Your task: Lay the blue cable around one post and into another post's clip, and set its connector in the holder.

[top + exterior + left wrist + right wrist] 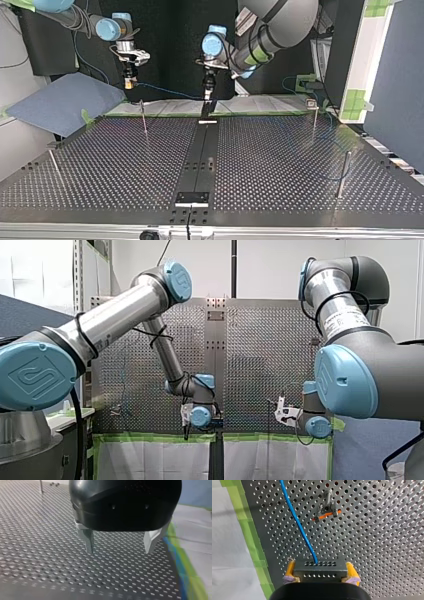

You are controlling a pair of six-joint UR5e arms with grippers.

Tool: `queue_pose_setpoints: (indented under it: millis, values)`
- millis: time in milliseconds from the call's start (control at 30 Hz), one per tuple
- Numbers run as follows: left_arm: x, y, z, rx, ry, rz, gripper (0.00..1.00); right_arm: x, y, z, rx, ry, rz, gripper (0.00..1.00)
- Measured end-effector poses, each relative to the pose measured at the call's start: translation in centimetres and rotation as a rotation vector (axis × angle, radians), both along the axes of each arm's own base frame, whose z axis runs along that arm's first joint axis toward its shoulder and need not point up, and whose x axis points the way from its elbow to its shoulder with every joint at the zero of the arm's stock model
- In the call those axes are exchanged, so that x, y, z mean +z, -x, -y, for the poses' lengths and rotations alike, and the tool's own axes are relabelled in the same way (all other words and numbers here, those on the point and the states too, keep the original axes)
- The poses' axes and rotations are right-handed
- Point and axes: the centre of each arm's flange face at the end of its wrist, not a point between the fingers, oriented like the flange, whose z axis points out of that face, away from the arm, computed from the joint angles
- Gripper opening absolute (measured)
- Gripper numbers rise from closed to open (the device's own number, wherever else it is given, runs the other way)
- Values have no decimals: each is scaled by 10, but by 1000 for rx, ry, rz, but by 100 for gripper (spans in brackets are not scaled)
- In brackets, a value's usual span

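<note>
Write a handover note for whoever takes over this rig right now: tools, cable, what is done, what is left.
My right tool is shut on the connector, held above the perforated table.
My left tool is open and empty, hovering over the table.
The blue cable runs from the connector across the table, passing beside the post with a clip, not in it.
Done: connector in grasp. Whether the cable already rounds a post is unclear.
Left: lay the cable into a clip, then park the connector.
</note>
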Motion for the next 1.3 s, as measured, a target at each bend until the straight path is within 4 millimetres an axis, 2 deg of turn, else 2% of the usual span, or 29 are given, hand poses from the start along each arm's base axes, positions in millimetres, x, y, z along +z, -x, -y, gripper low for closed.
queue_pose_setpoints:
  millis: [267, 667, 833, 1000, 1300]
  values:
    - [-39, 9, -8, 2, -32, -37, 100, 0, 0, 0, 0, 0, 0, 0]
    - [-80, -2, 6, -1, 26, -33, 100, 0, -2, 0, 3, 1, -1, 0]
    - [-100, -3, 2, 24, 6, -53, 100, 0, -2, 0, 4, 2, -1, 0]
    - [-106, -5, -3, 38, -7, -63, 100, 0, -3, -1, 6, 2, -2, 0]
    - [-100, -18, 1, 46, 12, -46, 100, 0, -4, -1, 9, 2, -3, 0]
